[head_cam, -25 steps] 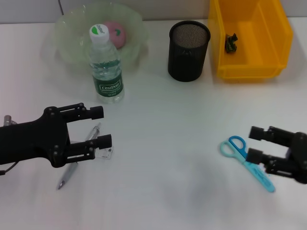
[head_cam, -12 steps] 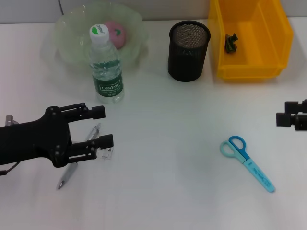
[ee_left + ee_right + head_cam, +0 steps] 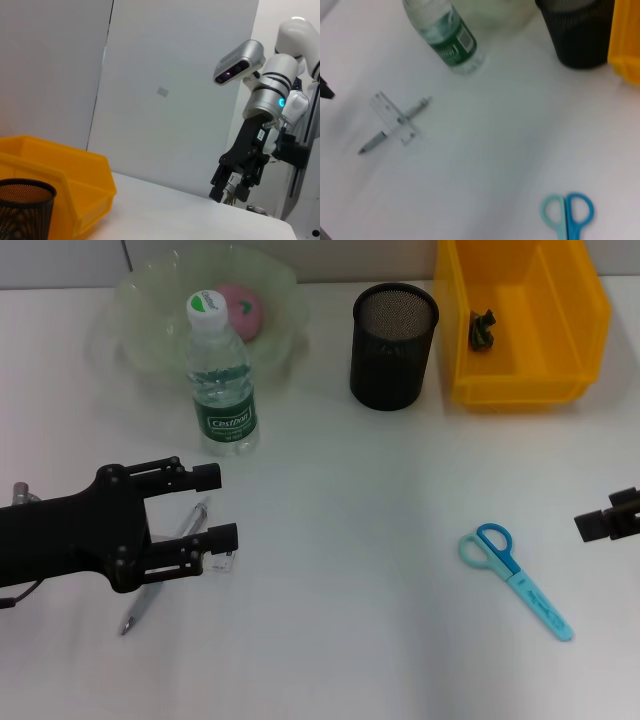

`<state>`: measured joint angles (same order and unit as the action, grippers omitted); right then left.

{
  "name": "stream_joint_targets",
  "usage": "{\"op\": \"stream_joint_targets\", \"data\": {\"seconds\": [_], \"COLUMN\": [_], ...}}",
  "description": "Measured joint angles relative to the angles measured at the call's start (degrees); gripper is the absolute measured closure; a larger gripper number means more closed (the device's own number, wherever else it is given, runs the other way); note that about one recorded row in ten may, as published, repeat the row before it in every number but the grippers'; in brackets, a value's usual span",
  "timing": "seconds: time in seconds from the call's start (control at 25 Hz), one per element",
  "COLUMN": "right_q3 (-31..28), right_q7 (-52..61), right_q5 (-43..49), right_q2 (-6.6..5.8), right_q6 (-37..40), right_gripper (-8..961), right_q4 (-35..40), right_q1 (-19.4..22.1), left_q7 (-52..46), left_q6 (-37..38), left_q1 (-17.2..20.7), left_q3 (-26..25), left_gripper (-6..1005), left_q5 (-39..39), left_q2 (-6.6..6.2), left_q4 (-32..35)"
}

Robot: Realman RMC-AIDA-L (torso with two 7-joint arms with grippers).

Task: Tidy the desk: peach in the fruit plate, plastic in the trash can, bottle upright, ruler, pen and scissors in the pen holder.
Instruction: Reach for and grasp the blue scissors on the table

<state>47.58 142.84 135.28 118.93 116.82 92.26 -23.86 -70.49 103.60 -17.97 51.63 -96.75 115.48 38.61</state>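
Note:
The pink peach (image 3: 241, 310) lies in the translucent fruit plate (image 3: 140, 310) at the back left. In front of it the water bottle (image 3: 222, 375) stands upright. My left gripper (image 3: 215, 506) is open and hovers over the pen (image 3: 140, 606) and the clear ruler (image 3: 222, 560), which cross each other (image 3: 395, 117). A dark scrap of plastic (image 3: 484, 328) rests inside the yellow trash can (image 3: 520, 380). The black mesh pen holder (image 3: 393, 345) is beside it. Blue scissors (image 3: 515, 578) lie flat at the right. At the right edge, my right gripper (image 3: 612, 512) is open, away from the scissors.
The bottle stands close behind my left gripper's fingers. White table stretches between the pen and the scissors (image 3: 567, 216). The left wrist view shows the pen holder (image 3: 22, 210), the yellow bin (image 3: 60, 175) and the right arm's gripper (image 3: 232, 192) farther off.
My right gripper has pulled back from over the scissors to the right edge, leaving them on the table. The left arm has barely moved.

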Motion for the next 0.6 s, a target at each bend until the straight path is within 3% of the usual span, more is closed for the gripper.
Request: {"op": "stream_joint_targets", "data": {"seconds": [0.36,0.6], "right_q3": [0.51,4.96], "right_q7": [4.78,6.06], "right_q5": [12.65,17.35], "right_q2": [-0.31,-0.05], "right_q6": [5.98,6.42], "right_gripper": [212,212], "right_q4": [-1.20,-2.27], "right_q1": [-7.58,-9.20], "left_q7": [0.06,0.11], "left_q6": [0.12,0.12], "left_q1": [-0.15,-0.08], "left_q3": [0.31,0.17], "left_gripper": [313,314], "left_q5": [-0.01,-0.01], "left_q2": [0.01,0.00], "left_q4": [-0.03,-0.03]}}
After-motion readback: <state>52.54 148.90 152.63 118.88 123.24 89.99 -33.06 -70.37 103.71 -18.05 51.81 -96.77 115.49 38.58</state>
